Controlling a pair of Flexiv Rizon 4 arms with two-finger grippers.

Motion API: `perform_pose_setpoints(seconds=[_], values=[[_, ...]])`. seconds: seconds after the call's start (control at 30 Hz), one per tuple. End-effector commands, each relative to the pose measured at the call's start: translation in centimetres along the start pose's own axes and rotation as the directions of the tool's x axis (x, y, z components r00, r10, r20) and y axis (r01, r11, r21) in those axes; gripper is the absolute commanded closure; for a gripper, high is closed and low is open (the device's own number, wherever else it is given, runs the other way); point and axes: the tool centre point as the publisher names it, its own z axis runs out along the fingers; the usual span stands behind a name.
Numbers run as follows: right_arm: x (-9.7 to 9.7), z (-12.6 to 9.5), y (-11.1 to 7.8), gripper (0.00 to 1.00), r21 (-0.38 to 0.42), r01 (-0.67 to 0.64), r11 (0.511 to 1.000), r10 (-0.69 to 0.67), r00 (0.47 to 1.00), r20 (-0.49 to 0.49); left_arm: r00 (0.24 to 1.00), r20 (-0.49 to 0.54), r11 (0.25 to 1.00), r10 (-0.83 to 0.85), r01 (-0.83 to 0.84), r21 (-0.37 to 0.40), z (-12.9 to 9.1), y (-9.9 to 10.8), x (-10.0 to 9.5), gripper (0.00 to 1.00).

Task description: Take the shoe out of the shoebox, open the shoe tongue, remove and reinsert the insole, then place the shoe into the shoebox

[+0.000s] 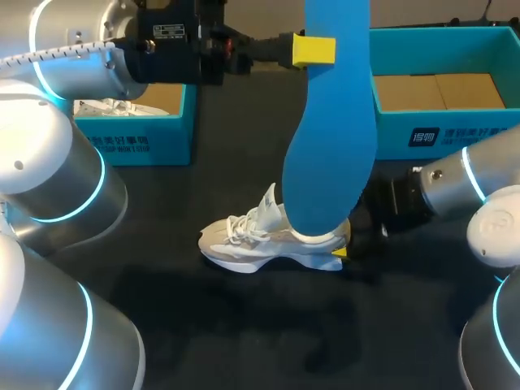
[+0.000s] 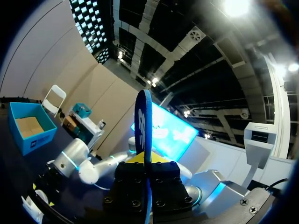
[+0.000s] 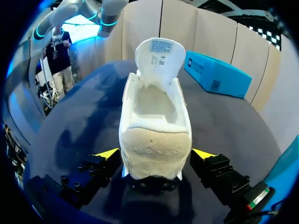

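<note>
A white shoe [image 1: 260, 241] lies on the black table, toe to the left, tongue pulled up. High above it my left gripper [image 1: 313, 50] is shut on the top of a long blue insole [image 1: 329, 138]. The insole hangs down with its lower end well above the shoe's opening. In the left wrist view the insole [image 2: 143, 119] stands edge-on between the closed fingers of that gripper [image 2: 145, 161]. My right gripper [image 3: 156, 154] is open at the shoe's heel [image 3: 156, 151], which sits between its yellow fingertips [image 3: 108, 153], close against them. The shoe's inside [image 3: 154, 100] looks bare.
An open blue shoebox [image 1: 439, 130] with a cardboard floor stands at the back right. A second blue box [image 1: 134, 134] holding something white stands at the back left. Bare black table lies in front of the shoe.
</note>
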Motion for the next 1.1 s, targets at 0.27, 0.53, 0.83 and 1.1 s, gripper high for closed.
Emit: perform_pose_setpoints(seconds=[0.27,0.53,0.83,1.1], values=[[-0.6,-1.5,1.6,0.00,0.173,-0.002,0.985,-0.003,1.000,0.025,1.000,0.002,1.000,-0.001,0.001,0.002,0.0,0.2,0.0,1.00],[-0.6,-2.0,2.6,0.00,0.273,-0.030,0.962,0.022,0.999,0.034,1.000,0.002,1.000,-0.001,0.001,0.002,0.0,0.2,0.0,1.00],[-0.1,-3.5,3.5,0.00,0.368,-0.050,0.928,0.028,0.998,0.065,1.000,0.002,1.000,-0.001,0.001,0.002,0.0,0.2,0.0,1.00],[0.5,-4.8,4.2,0.00,0.428,-0.080,0.900,0.058,0.996,0.064,1.000,0.002,1.000,-0.001,0.001,0.002,0.0,0.2,0.0,1.00]])
